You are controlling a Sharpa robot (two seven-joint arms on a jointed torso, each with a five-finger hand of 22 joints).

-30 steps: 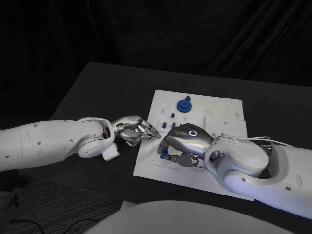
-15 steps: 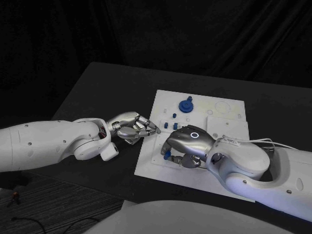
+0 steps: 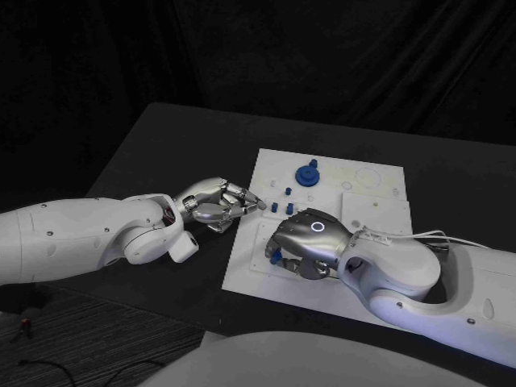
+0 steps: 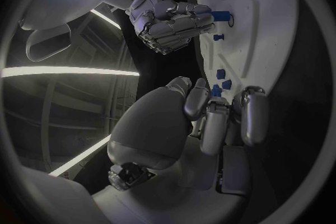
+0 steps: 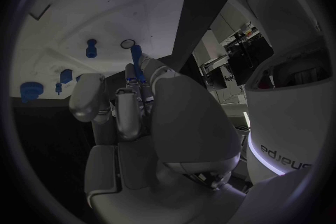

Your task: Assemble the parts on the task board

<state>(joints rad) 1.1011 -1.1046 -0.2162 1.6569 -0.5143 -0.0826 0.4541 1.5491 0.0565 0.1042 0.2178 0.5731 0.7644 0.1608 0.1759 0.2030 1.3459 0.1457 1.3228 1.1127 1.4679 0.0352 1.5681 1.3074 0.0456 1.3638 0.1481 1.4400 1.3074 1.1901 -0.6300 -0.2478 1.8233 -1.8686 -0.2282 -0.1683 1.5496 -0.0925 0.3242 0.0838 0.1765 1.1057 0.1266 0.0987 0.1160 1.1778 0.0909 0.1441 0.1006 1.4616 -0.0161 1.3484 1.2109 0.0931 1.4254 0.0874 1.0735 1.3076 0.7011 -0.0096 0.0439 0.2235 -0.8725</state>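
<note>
Blue part (image 5: 136, 55) pinched in right robot hand (image 3: 307, 242), unlabelled.

Robotics lab: black bench (image 3: 176, 145) against black curtain backdrop (image 3: 328, 48), white task board (image 3: 374, 181) beyond fingers (image 3: 244, 200), cables on carpet floor (image 3: 49, 367) below bench.

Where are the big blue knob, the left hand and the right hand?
big blue knob (image 3: 308, 172), head view, its round top.
left hand (image 3: 220, 202), head view, its knuckles.
right hand (image 3: 307, 235), head view, its back.
</note>
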